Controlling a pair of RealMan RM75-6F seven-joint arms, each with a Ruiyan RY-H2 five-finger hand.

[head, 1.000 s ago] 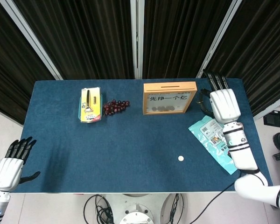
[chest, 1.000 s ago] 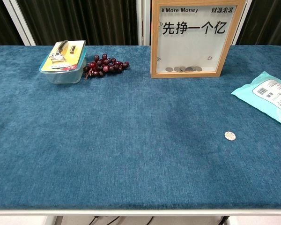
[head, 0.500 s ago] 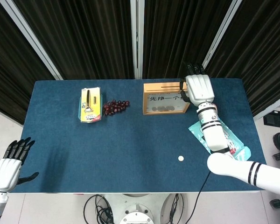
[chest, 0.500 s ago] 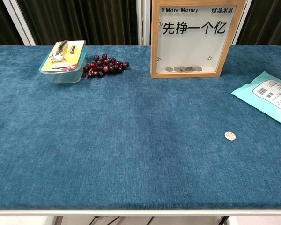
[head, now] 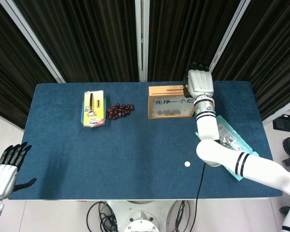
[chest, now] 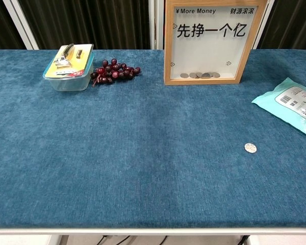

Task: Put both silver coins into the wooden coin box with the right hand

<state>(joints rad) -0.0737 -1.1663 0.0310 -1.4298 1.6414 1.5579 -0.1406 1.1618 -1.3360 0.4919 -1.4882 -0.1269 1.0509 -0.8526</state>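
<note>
Coin box (chest: 209,41), a wooden frame with a clear front panel and printed lettering, stands upright near the far edge of the table (chest: 143,168), right of centre. Several flat grey coins lie in a row along its bottom inside. One round silver coin (chest: 250,147) lies flat on the napped blue cloth toward the front right, well apart from the box.

The right hand (head: 199,83) hovers over the right end of the box top, back of the hand up, fingers pointing past the far edge; from this angle I cannot tell whether it holds anything. The left hand (head: 7,166) hangs off the front left corner, fingers spread, empty.

A glossy teal packet (chest: 293,104) lies by the right edge. Dark red grapes (chest: 113,71) rest beside a clear plastic tub (chest: 69,67) at the far left.
</note>
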